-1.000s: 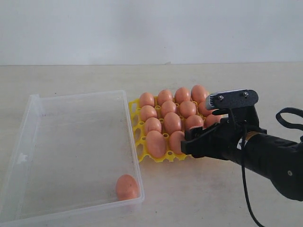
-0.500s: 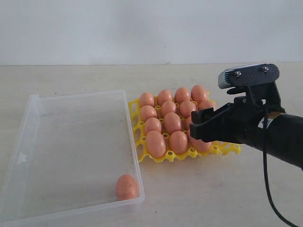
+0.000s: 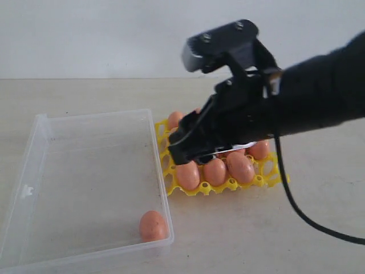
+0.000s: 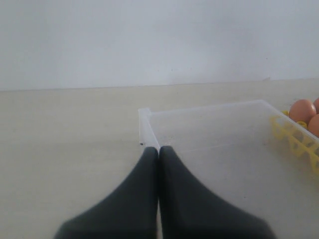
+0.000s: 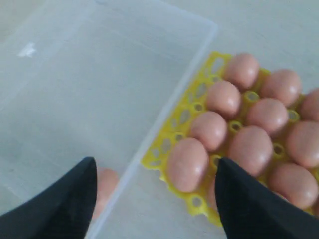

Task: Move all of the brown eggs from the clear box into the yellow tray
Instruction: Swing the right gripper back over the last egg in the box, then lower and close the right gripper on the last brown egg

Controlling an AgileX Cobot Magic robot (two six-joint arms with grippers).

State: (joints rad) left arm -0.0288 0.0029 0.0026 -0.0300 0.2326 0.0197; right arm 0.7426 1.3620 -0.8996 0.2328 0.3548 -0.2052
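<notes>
Beige table [image 3: 239, 240] — right gripper [image 5: 155, 167], jaws spread and empty, has swung across the tray [image 3: 269, 180] toward the last egg [image 3: 153, 225] in the box [image 3: 97, 117]; left gripper [image 4: 158, 152] jaws pressed together.

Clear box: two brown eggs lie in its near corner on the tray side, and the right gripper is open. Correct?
No: the exterior view shows only one brown egg in the clear box. It does lie in the near corner on the yellow tray side, and the right gripper is open.
</notes>
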